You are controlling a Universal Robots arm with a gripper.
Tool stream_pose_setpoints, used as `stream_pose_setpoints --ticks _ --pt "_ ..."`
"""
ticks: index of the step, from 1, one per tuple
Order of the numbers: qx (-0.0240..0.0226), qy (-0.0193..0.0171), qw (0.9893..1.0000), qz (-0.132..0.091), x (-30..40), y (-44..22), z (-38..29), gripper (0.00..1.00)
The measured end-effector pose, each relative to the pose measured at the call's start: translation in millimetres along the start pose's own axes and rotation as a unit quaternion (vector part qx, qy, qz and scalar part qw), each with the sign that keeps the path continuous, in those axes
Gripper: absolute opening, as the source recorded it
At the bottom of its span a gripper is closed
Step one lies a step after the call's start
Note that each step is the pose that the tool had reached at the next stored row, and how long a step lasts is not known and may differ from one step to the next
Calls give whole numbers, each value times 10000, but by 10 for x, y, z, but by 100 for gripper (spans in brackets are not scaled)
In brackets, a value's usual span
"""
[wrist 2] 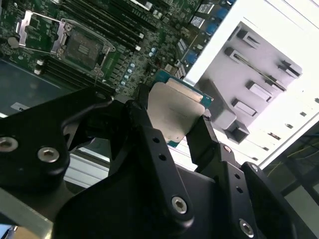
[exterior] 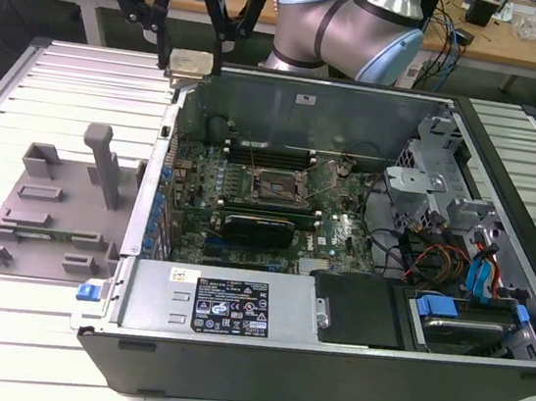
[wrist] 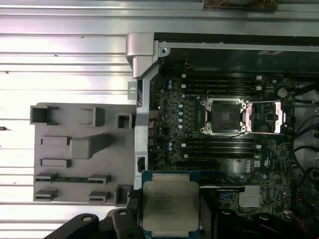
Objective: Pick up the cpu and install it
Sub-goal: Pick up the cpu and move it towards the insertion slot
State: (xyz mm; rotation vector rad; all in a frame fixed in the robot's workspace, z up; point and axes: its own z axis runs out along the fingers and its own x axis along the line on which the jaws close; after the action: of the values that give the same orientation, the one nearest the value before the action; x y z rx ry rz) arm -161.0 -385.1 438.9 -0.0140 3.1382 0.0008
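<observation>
Gripper (exterior: 189, 64) clamped on cpu (exterior: 192, 59) edges, the exterior view's upper left; judged light, stiff, slick-topped, fragile, so edge hold suits.

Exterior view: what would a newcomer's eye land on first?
The black pincer gripping the silver cpu above a corner of the open computer case, toward the exterior view's left. Next, the open socket on the green motherboard inside the case. A grey tray lies outside the case, on the exterior view's left.
</observation>
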Motion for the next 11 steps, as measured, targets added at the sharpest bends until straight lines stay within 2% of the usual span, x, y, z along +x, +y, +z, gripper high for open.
stream_pose_setpoints --ticks 6,11 --pt "3 0 10000 0 -103 -1 0 55" --pt "8 0 10000 0 -260 -2 2 55"
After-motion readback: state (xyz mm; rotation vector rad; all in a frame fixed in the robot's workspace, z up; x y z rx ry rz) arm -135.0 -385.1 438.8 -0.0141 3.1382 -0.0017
